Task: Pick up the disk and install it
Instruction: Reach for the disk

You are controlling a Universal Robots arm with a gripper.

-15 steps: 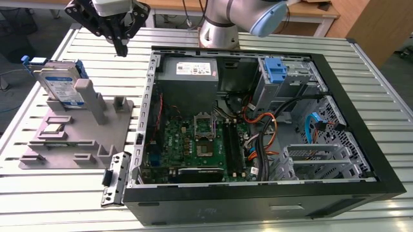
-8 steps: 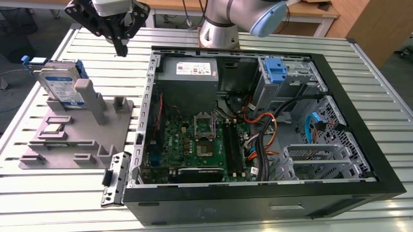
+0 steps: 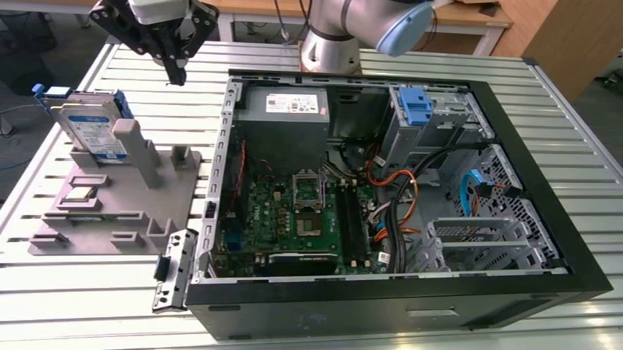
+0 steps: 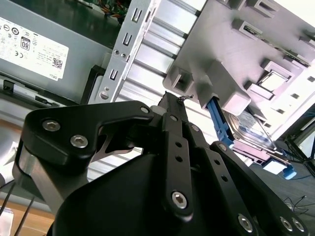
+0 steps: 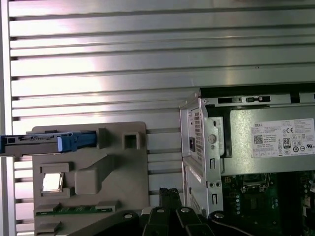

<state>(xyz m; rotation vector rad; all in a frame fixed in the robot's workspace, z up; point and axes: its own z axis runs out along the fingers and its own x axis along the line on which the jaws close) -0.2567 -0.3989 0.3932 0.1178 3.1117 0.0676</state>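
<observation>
One disk point(image 3: 90, 125) standing in grey fixture point(image 3: 109, 213); one hand point(image 3: 178, 77) near, closed, empty.

My jaws hang pressed together with nothing between them, above the slatted metal worktop point(image 3: 87, 306), near the far corner of the open computer case point(image 3: 341, 317). The disk point(image 3: 90, 130) stands on edge in a grey holder point(image 3: 127, 208) toward the exterior view's left, apart from me.
</observation>
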